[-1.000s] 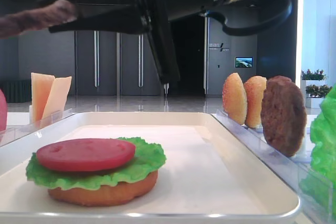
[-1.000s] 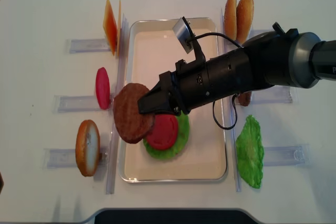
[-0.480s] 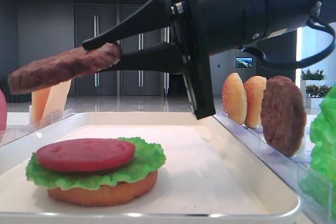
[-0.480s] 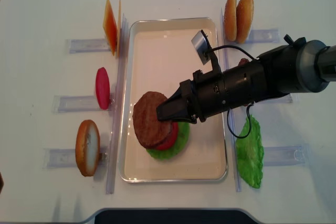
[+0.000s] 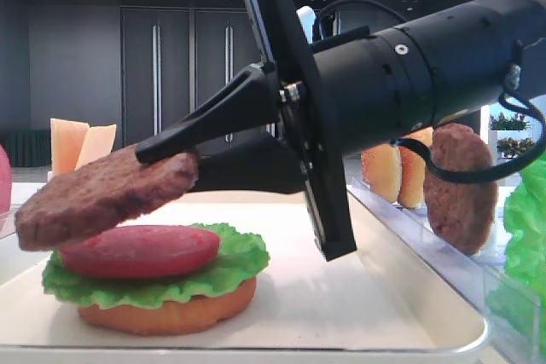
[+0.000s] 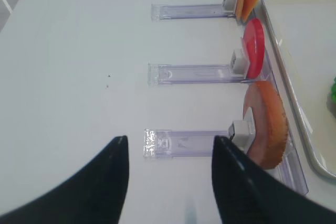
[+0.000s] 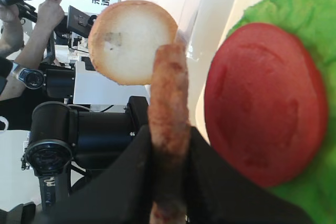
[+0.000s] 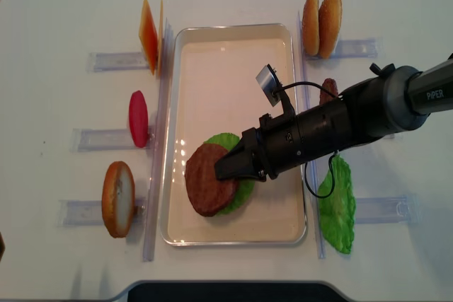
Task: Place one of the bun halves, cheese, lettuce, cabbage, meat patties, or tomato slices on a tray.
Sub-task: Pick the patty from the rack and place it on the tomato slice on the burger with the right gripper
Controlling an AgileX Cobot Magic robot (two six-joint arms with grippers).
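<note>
My right gripper (image 8: 226, 168) is shut on the edge of a dark brown meat patty (image 8: 208, 179), seen edge-on between the fingers (image 7: 169, 93). The patty (image 5: 102, 196) hangs tilted just over a stack on the cream tray (image 8: 233, 54): a tomato slice (image 5: 141, 251) on lettuce (image 5: 243, 257) on a flat bun half (image 5: 171, 314). I cannot tell whether patty and tomato touch. My left gripper (image 6: 170, 150) stands open over the bare table beside a clear holder (image 6: 184, 142), holding nothing.
Left of the tray, holders carry cheese (image 8: 148, 26), a tomato slice (image 8: 138, 118) and a bun half (image 8: 118, 198). On the right stand two bun halves (image 8: 320, 13), a second patty (image 5: 461, 185) and a lettuce leaf (image 8: 338, 203). The tray's far half is bare.
My right gripper has carried the patty rightward from the tray's left rim and lowered it until it hangs just over the tomato on the stack. The jaws stayed shut.
</note>
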